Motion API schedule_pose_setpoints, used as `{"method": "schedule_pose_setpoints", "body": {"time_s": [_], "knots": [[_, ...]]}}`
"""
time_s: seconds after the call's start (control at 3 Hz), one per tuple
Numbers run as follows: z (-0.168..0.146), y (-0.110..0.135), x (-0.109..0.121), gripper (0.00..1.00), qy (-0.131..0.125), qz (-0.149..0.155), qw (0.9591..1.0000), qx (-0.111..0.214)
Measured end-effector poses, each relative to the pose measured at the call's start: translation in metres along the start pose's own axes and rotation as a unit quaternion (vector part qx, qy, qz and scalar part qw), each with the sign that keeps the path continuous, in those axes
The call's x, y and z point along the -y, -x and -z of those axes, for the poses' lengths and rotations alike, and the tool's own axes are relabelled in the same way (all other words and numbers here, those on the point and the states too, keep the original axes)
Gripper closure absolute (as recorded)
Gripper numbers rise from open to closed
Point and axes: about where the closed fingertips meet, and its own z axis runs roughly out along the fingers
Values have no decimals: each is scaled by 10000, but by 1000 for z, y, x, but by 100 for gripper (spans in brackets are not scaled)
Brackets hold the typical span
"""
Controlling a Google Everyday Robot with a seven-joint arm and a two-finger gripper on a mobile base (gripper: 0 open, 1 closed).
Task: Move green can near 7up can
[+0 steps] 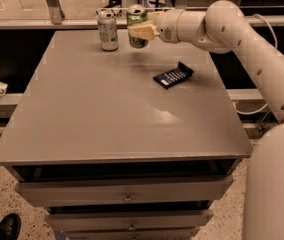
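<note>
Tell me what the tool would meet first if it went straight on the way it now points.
Probably the 7up can. The tool, at the far edge of the table and shut on the green can, points toward it across a small gap; depth is unclear.

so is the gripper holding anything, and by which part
The gripper grips the light-green drink can by its side, around mid-height, at the grey table's far edge beside the silvery-white drink can.
</note>
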Motion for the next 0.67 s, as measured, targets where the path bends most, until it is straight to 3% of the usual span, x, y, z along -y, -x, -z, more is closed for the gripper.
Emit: {"method": "schedule_pose_setpoints", "body": {"time_s": [0.33, 0.67], "knots": [[-27, -12, 10, 100, 129, -335, 9993, 48], [-44, -20, 14, 89, 228, -654, 9975, 143]]}}
